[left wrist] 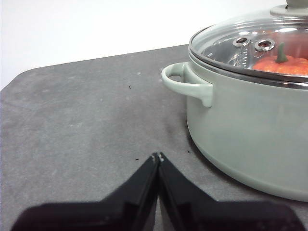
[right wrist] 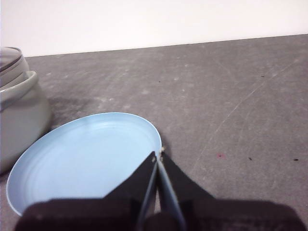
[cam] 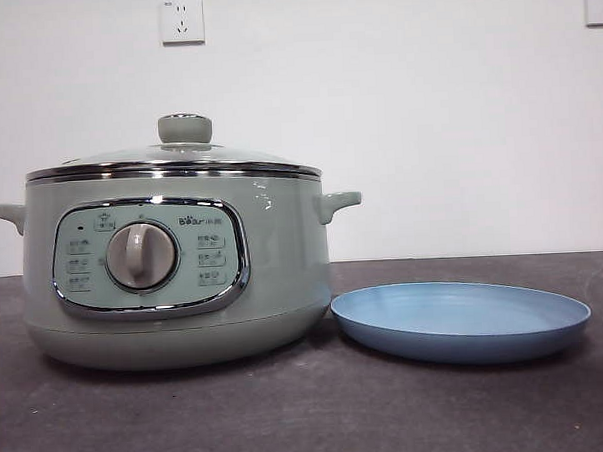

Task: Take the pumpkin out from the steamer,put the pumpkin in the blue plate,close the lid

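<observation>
The sage-green steamer [cam: 173, 267] stands at the left of the table, its glass lid [cam: 173, 157] seated on the chrome rim. Through the lid [left wrist: 255, 43] in the left wrist view I see the orange pumpkin [left wrist: 284, 65] with its green stem inside the steamer [left wrist: 245, 130]. The blue plate [cam: 461, 319] lies empty to the right of the pot. My left gripper [left wrist: 158, 156] is shut with nothing in it, off the pot's handle side. My right gripper [right wrist: 159, 155] is shut and empty, held back short of the blue plate [right wrist: 82, 159].
The steamer's side handle [left wrist: 185, 84] sticks out toward my left gripper. Dark grey tabletop [cam: 310, 416] runs in front of the pot and plate. A white wall with two sockets [cam: 181, 20] stands behind.
</observation>
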